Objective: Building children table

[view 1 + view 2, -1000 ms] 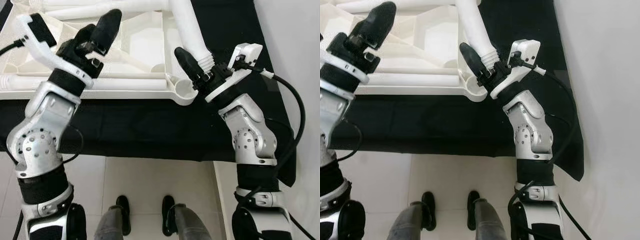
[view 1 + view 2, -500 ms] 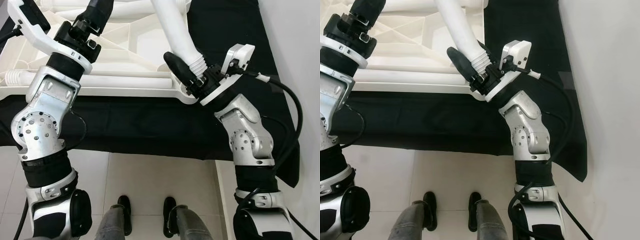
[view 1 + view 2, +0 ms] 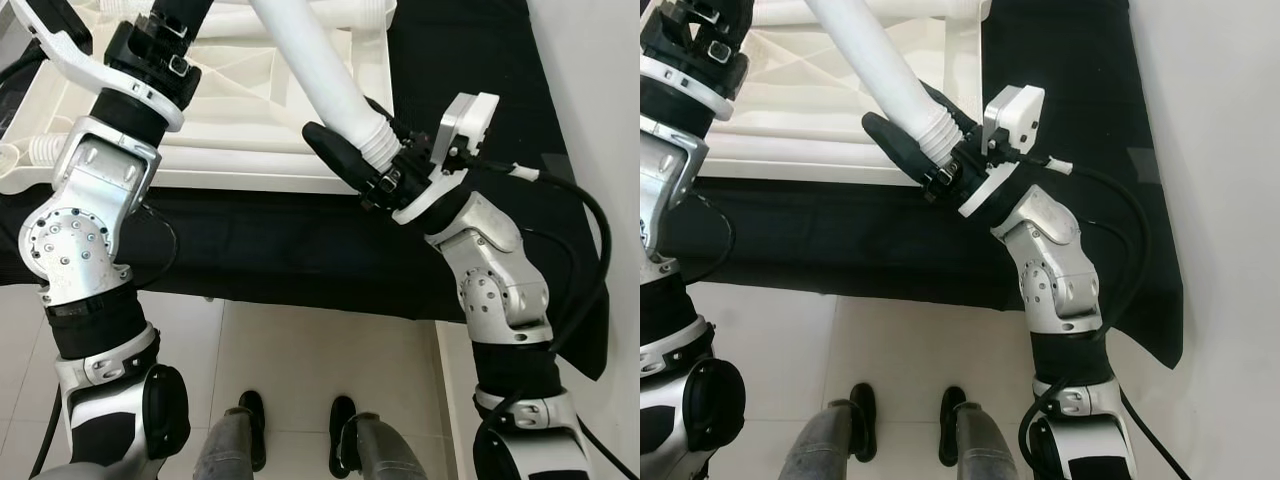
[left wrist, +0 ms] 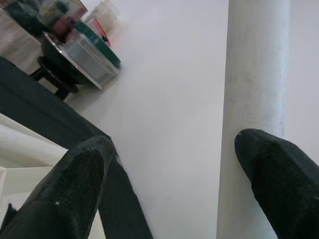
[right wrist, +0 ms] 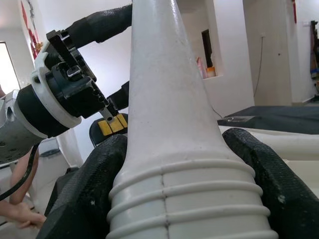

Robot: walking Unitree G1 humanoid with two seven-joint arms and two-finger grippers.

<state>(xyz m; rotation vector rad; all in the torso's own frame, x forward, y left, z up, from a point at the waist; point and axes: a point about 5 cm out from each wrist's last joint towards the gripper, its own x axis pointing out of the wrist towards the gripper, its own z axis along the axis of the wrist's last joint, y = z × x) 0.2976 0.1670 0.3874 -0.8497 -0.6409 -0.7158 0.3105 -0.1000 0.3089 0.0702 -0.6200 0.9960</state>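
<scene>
A white plastic table top (image 3: 250, 180) lies upside down on a black cloth. My right gripper (image 3: 362, 142) is shut on the ribbed, threaded end of a long white table leg (image 3: 310, 70). It holds that end just above the top's near right corner, and the leg slants up and away to the left. The right wrist view shows both fingers (image 5: 94, 189) pressed against the leg (image 5: 169, 99). My left gripper (image 4: 169, 149) is raised high beside the leg's upper part, open, with one fingertip (image 4: 269, 154) against the leg (image 4: 256, 74).
A second white leg (image 3: 35, 152) lies in the table top at the left. The black cloth (image 3: 300, 250) hangs over the near edge. A person's legs and shoes (image 3: 300, 440) stand on the tiled floor below. A white wall (image 3: 600, 100) is close on the right.
The right gripper has carried the leg's threaded end to the left and tilted the leg further. The left arm has risen toward the leg's upper part.
</scene>
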